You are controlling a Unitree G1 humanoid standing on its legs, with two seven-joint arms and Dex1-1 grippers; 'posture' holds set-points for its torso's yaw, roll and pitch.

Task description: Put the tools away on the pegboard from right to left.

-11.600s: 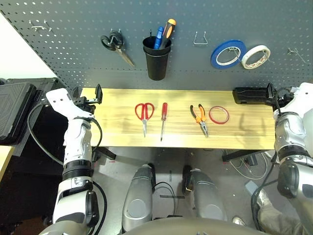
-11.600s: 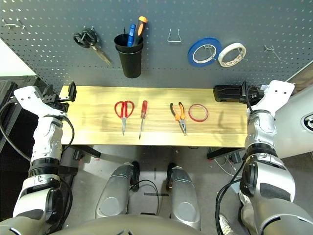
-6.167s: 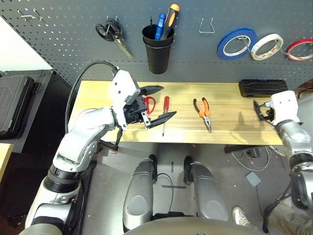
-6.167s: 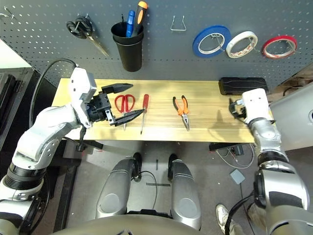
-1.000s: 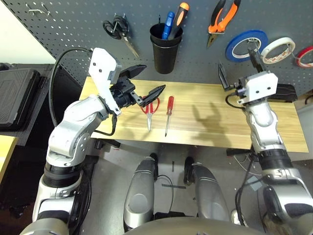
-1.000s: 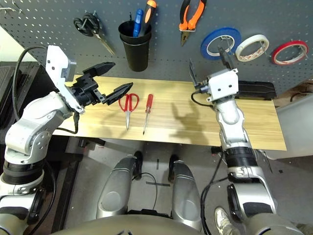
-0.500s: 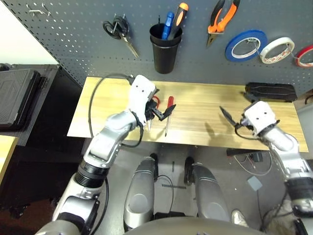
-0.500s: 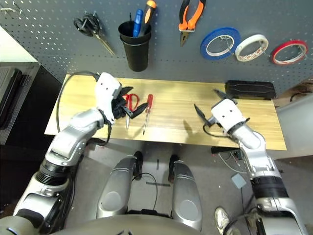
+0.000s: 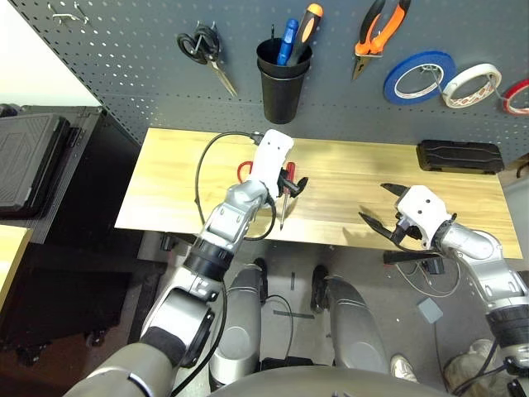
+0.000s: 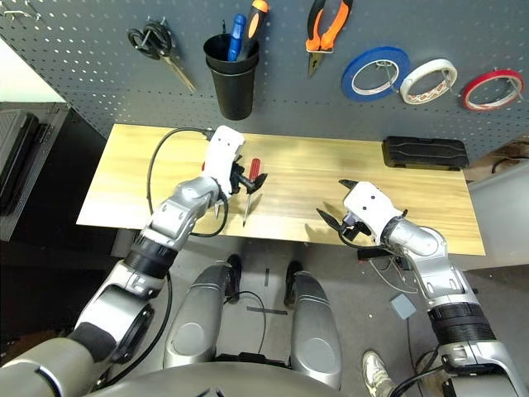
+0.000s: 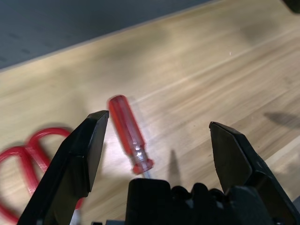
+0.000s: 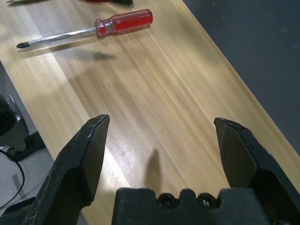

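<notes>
The slim red-handled screwdriver (image 11: 129,131) lies on the wooden table (image 9: 165,198). My left gripper (image 9: 289,184) hangs open just above it, one finger on each side of the handle, not touching. The red-handled scissors (image 11: 28,150) lie beside it, partly hidden under my left arm. On the pegboard (image 9: 124,50) hang the orange-and-black pliers (image 9: 376,33) and, at the far right, the thin red tape ring (image 10: 493,89). My right gripper (image 9: 376,203) is open and empty near the table's front edge.
Black-handled scissors (image 9: 202,50), a black cup (image 9: 283,78) with a blue and an orange-handled tool, a blue tape roll (image 9: 417,76) and a white one (image 9: 471,84) are on the board. A black case (image 9: 459,155) lies at the table's back right.
My left gripper came down and moved right, from beside the scissors to over the screwdriver handle. My right gripper dropped from the board by the pliers to the table's front edge.
</notes>
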